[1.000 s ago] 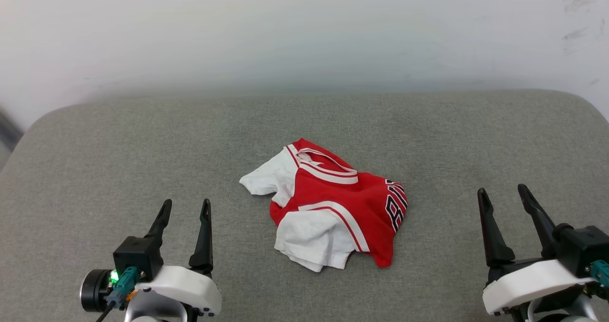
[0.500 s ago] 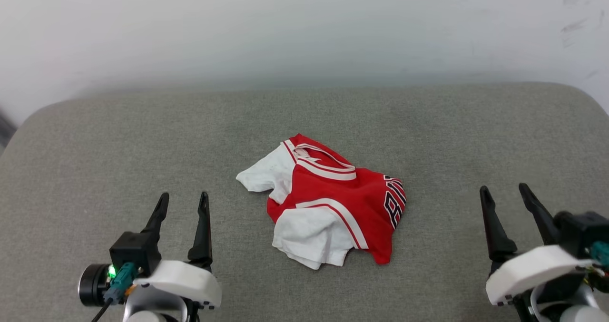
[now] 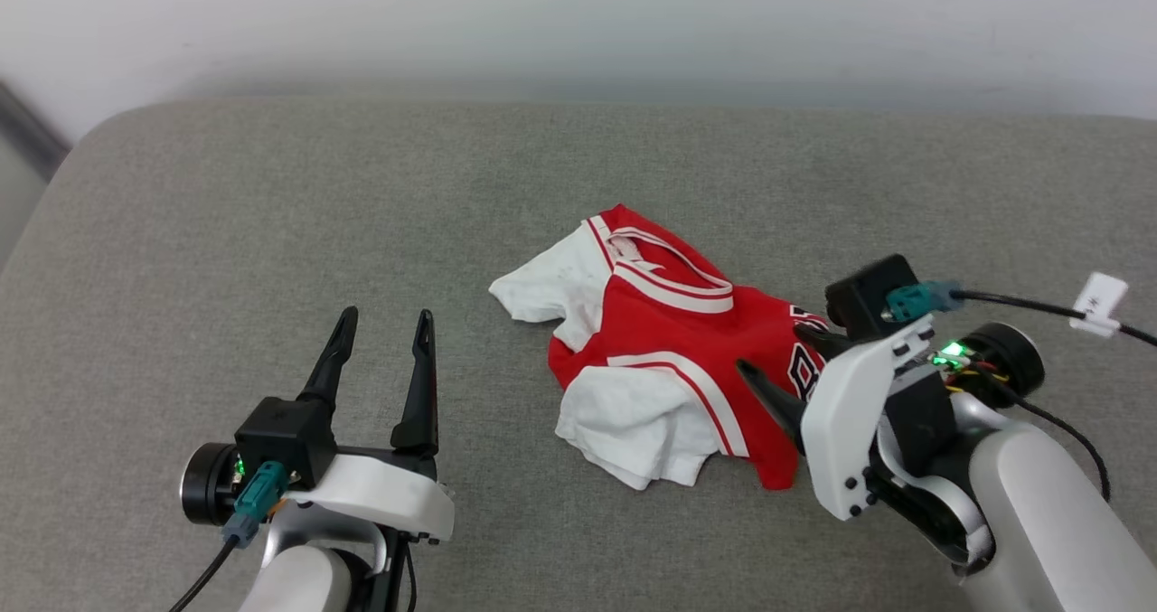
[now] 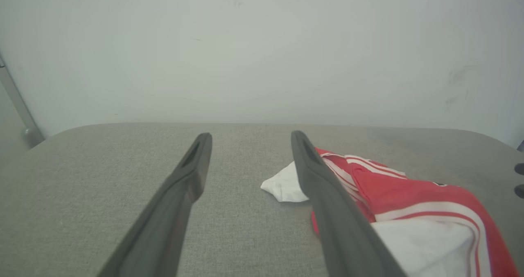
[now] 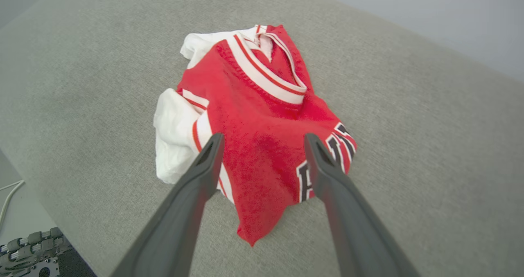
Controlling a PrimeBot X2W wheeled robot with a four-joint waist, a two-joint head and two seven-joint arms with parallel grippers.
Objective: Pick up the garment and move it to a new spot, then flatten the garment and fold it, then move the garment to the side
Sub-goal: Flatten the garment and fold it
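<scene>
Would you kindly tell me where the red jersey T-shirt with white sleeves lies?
In the head view, the red jersey T-shirt lies right of centre on the grey padded surface, the right gripper hovering at its right edge.

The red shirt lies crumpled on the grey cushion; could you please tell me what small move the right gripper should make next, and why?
Probably lower the right gripper onto the shirt and close on a fold. Its open jaws frame the red cloth beside the black lettering, nothing is gripped yet, and the left gripper stands open, clear of the shirt.
</scene>
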